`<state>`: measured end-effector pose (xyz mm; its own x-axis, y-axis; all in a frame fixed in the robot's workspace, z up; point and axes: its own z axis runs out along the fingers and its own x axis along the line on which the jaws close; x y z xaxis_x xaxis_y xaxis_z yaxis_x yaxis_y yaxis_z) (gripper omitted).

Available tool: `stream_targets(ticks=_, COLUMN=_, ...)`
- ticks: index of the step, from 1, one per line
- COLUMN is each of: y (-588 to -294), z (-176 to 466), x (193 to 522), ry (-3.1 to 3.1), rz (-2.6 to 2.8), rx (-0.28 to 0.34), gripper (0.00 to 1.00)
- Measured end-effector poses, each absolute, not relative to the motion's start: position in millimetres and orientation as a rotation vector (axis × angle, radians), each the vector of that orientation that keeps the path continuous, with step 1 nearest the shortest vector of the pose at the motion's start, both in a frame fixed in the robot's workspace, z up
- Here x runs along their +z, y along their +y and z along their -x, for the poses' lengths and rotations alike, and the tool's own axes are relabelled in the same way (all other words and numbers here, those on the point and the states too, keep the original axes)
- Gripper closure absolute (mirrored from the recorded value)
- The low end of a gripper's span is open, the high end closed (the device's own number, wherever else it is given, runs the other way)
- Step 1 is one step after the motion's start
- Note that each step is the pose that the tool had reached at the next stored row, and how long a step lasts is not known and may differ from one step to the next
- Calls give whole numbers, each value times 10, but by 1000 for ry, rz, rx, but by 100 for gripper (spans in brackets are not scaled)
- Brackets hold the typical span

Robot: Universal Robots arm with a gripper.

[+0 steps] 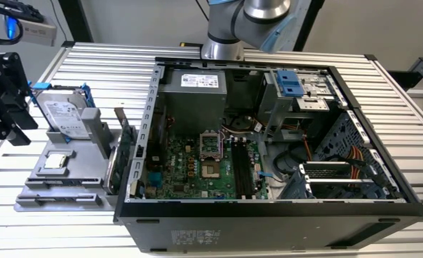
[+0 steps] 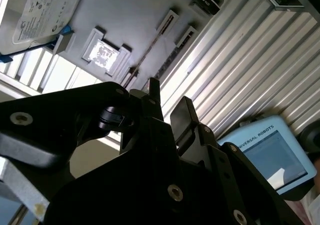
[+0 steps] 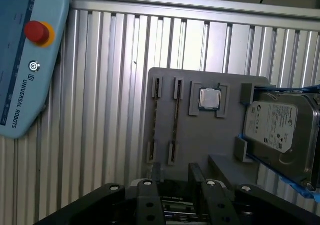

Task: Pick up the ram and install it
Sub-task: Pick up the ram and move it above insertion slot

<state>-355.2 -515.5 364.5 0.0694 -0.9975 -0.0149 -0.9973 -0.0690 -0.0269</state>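
While your claw (image 3: 175,174) hangs open and empty with the ram (image 3: 175,116) edge-up ahead of it, treat that stick as probably light, stiff and fragile, pinching its flat faces mid-length.

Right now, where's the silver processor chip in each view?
Exterior view: processor chip on the grey tray, at the exterior view's left, beside the hard drive.
First wrist view: processor chip in its tray recess, beside the hard drive.
Second wrist view: processor chip beside the hard drive.
Shared landmark: the hard drive.
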Motion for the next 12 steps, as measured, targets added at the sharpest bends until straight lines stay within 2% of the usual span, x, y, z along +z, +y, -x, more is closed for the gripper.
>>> stream_targets(ticks=12, y=-5155, z=3552, x=3576, ry=2122, rz=2275, rx=-12, gripper=0)
